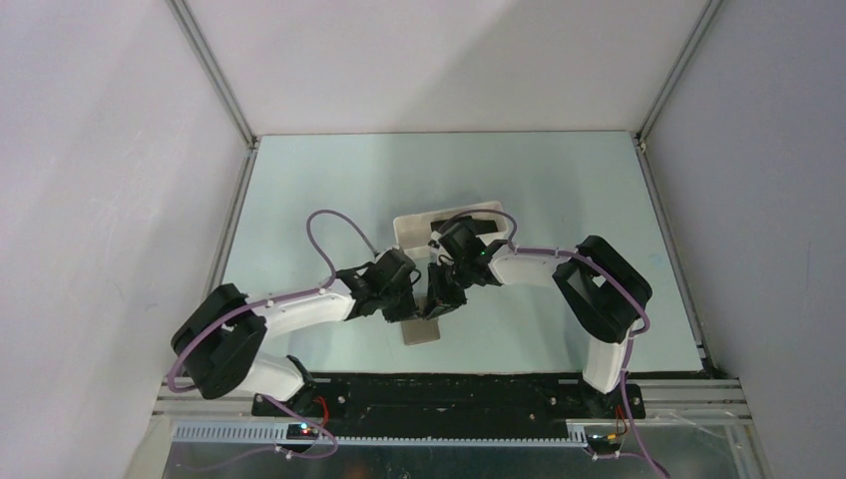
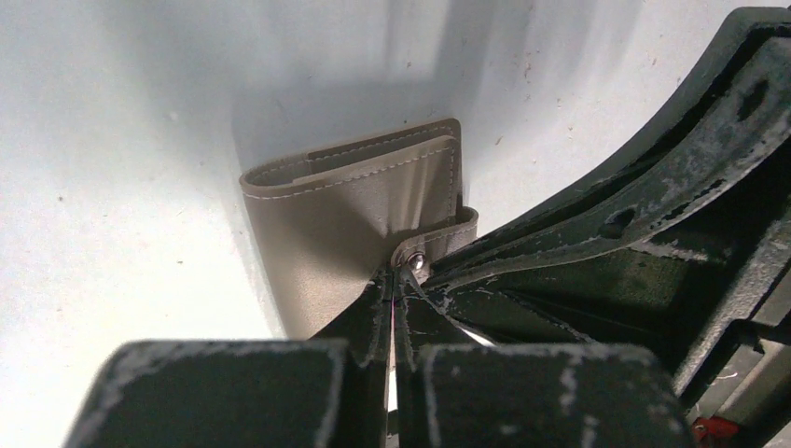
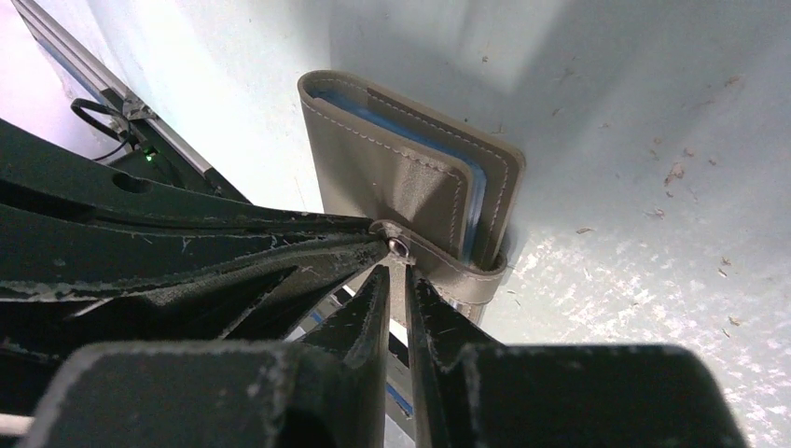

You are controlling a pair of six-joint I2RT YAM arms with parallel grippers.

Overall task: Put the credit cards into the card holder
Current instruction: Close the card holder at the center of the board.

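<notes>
Both arms fold inward and meet over the card holder point(image 2: 345, 215), which sits at the near-centre of the table point(image 1: 559, 180), just in front of the white tray point(image 1: 414, 228).

- The left gripper point(image 2: 396, 280) has its jaws together, pinched on the end of the strap tab point(image 3: 457, 266) right at the snap point(image 3: 401, 246).
- The right gripper point(image 3: 399, 266) has its tips at the same snap with only a thin slit between the jaws. Can't tell if it grips the tab or just touches it.
- The card holder is folded over, with a blue lining showing along its open edge. Can't tell whether it is flat on the table or lifted slightly.
- The credit cards aren't visible in any view. The right arm covers part of the tray.

Risks:
- Four fingertips crowd one small snap, so any sideways move by either arm is likely to knock the other's fingers.
- Only the strap is held. A pull could drag or flip the whole card holder instead of opening it.
- If the tab slips out, the holder just stays shut.

Room: the tray is close behind the card holder, so there is little space to push forward. There is open table to the left and right and beyond the tray, and the walls point(image 1: 120, 200) are well clear. Backing each arm out toward its own side looks safest.
</notes>
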